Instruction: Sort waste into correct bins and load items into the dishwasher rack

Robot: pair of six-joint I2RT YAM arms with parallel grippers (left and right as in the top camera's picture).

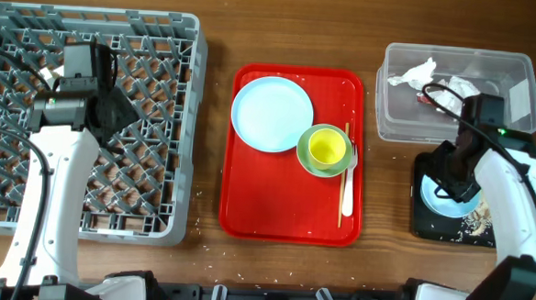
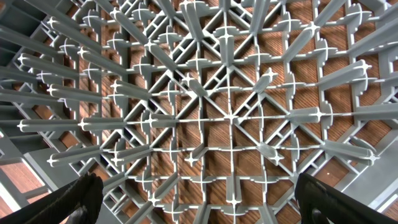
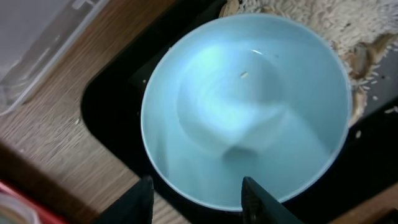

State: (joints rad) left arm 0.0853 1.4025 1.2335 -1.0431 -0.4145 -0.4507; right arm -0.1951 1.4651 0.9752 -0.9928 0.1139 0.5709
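Over on the left, the dishwasher rack (image 1: 148, 162) sits with no dishes showing in it, and the left gripper (image 2: 200, 198) hangs above its lattice of pegs with both fingers (image 2: 74, 199) spread wide and nothing between them. In the middle of the table is the red serving tray (image 1: 283, 206). It holds the pale blue plate (image 1: 272, 113), and just beside that plate the mint-green bowl (image 1: 339, 165) with the yellow cup (image 1: 326, 148) sitting inside it. The chopsticks (image 1: 346, 136) and the white fork (image 1: 347, 198) lie along the tray's right side, next to the bowl. Further right, the clear tub (image 1: 519, 90) holds crumpled tissues (image 1: 412, 75) and a bit of red wrapper (image 1: 421, 99). Nearer the front edge is the black tray (image 1: 427, 223) with a small pale bowl (image 3: 249, 106) resting in it. Rice scraps (image 3: 323, 28) lie heaped against the bowl's near right rim. The right gripper (image 3: 199, 202) is right over the bowl's far left rim, its jaws apart and not closed on it.
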